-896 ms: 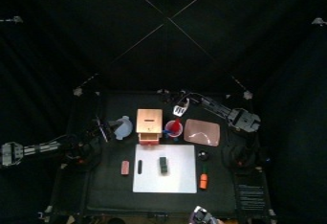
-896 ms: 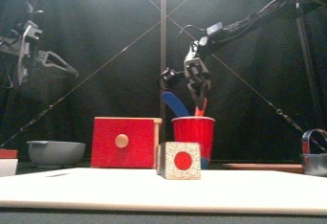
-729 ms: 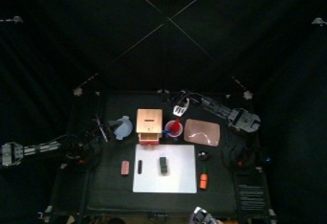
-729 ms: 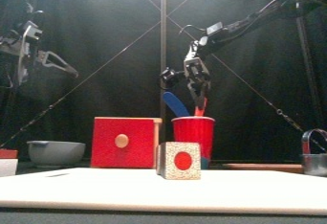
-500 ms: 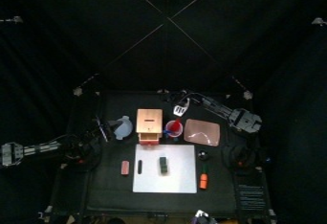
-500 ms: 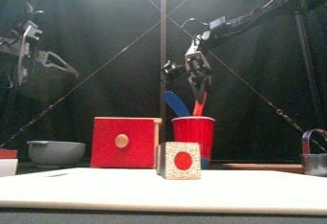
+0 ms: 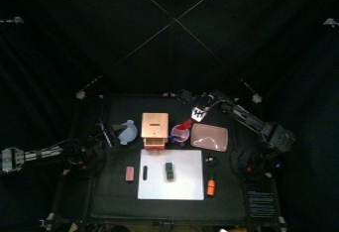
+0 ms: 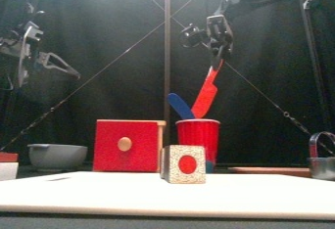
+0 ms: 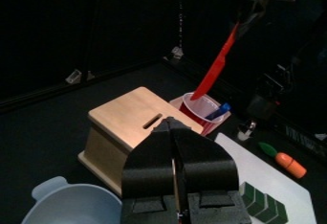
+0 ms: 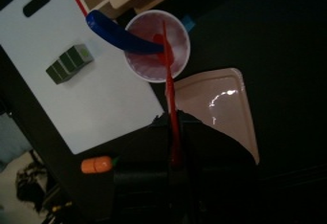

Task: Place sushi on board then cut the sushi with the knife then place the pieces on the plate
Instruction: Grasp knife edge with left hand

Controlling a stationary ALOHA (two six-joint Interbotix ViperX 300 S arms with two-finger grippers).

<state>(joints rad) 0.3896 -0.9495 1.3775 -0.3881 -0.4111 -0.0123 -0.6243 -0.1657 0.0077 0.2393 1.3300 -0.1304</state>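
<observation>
Right end effector (image 8: 216,39) is high up over the back of the counter (image 7: 113,196). It is closed on the top end of the red knife (image 8: 207,86). The knife hangs down from it, tilted a little. Its low end is right at the mouth of the red cup (image 8: 199,140), and I cannot tell if it is fully out of the cup. The blue knife (image 8: 179,106) sits in the cup and leans to the left.

The sushi roll (image 8: 185,163) lies on the white board (image 8: 262,196), at the front of the counter. It is in one piece. From the front you see its end, which is pale with a red round middle. From the top it is a dark green block near the middle of the board.

The wooden box (image 8: 127,145) with the red front stands just left of the cup. The blue-grey bowl (image 8: 55,156) is further left. The pink tray (image 7: 212,137) lies to the right of the cup, behind the board's right corner, and has nothing on it. A small orange toy (image 7: 209,187) lies just beside the right edge of the board.

The left end effector (image 9: 179,166) is off at the left side, up in the air and well away from the sushi. Its jaws are pressed together and grip nothing.
</observation>
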